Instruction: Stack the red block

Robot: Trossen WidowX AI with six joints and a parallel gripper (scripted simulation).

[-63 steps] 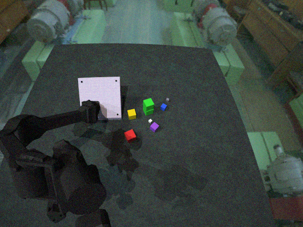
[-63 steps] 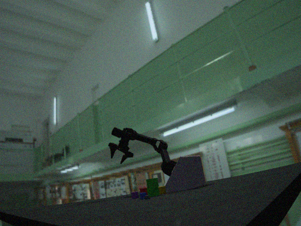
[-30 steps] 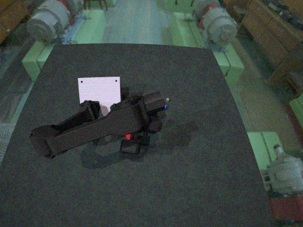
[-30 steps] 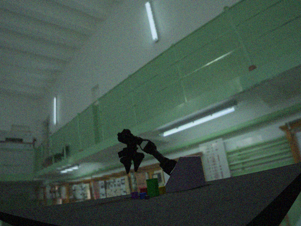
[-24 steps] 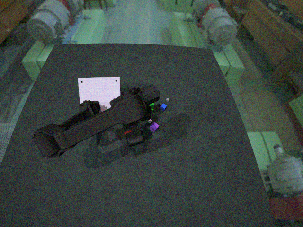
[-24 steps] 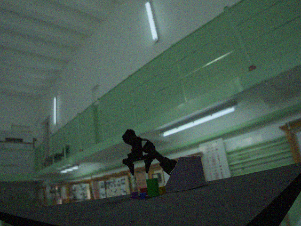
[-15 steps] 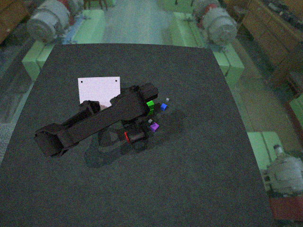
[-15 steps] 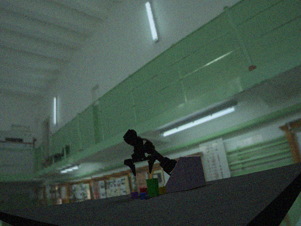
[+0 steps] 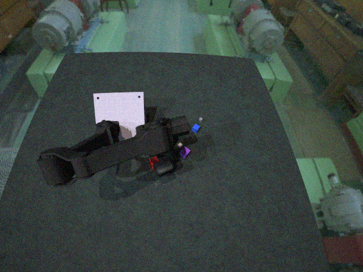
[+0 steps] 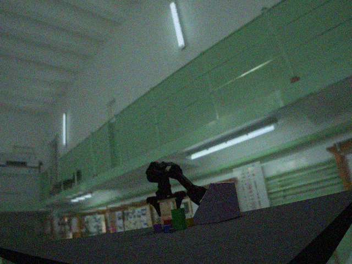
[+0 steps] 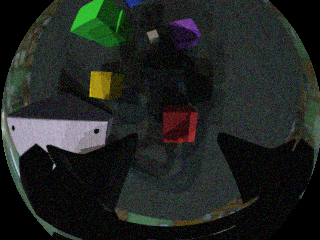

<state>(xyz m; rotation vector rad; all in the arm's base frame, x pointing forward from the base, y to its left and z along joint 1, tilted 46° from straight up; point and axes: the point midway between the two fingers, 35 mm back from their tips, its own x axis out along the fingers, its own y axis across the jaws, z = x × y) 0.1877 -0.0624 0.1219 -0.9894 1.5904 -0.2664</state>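
Observation:
The red block (image 9: 153, 161) (image 10: 168, 221) (image 11: 180, 125) sits on the dark table, partly covered by the arm in the top view. My gripper (image 10: 169, 212) (image 11: 179, 137) is open and empty, pointing down above the red block. In the wrist view the red block lies between the two fingers' sides, a little ahead of the tips. The green tower (image 10: 178, 218) (image 11: 97, 22) stands upright, ahead and left of the red block in the wrist view; the arm hides it in the top view.
A yellow block (image 10: 189, 222) (image 11: 100, 84) lies between the green tower and the white panel (image 9: 117, 106) (image 11: 55, 134). A purple block (image 9: 185, 152) (image 10: 157, 227) (image 11: 186, 34), a blue block (image 9: 195, 128) (image 10: 166, 228) and two tiny pale cubes (image 9: 179, 144) (image 9: 200, 119) are nearby.

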